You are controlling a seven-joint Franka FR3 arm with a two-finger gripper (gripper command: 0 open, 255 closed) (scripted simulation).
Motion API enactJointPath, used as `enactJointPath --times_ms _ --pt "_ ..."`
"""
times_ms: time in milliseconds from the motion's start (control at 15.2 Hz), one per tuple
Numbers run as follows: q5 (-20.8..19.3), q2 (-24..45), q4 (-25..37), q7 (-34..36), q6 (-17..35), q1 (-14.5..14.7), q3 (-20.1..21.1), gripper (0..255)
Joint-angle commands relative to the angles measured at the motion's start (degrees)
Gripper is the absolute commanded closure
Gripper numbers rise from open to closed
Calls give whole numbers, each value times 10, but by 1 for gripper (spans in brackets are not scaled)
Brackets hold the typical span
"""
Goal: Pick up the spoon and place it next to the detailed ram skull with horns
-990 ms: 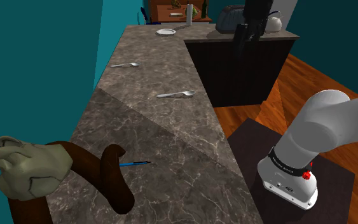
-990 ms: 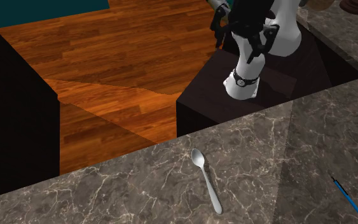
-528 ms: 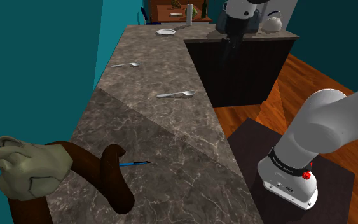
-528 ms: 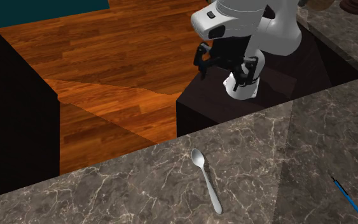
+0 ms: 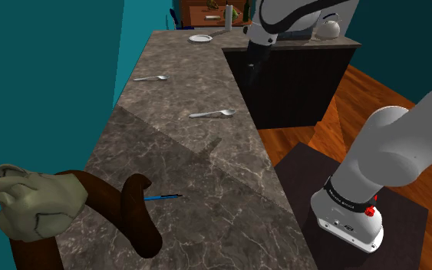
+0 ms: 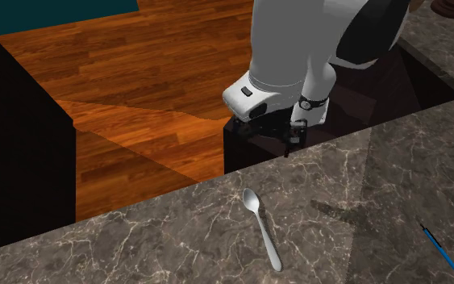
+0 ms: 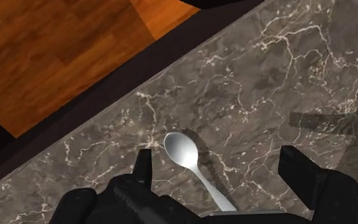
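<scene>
Approach stage: spoon [image 7: 190, 156] not yet grasped.
Gripper [image 7: 218, 162] hangs empty, fingers spread, above the spoon, which lies flat on the marble counter [image 7: 285, 70] near its edge, well apart from the ram skull [image 5: 31, 201]. Next move, as judged: descend astride the handle, then close.

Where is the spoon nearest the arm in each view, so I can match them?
Shoulder view: spoon on the counter, near its edge facing the wooden floor.
Second exterior view: spoon at bottom centre, bowl toward that edge.
Wrist view: spoon between the open end effector's fingers.
Shared landmark: the counter's floor-side edge.
</scene>
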Motion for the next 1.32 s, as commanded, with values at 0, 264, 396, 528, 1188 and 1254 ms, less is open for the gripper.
enactJointPath --times_ms 0,264,396,528,1188,1254 --pt "20 45 18 -40 32 18 -10 0" --pt "69 128 49 -124 86 49 -27 0" --pt "100 170 69 -169 106 63 -31 0" --pt "132 211 91 -215 123 74 -33 0" --pt "204 305 116 -295 184 87 -18 0" --pt "206 308 116 -296 188 87 -17 0"
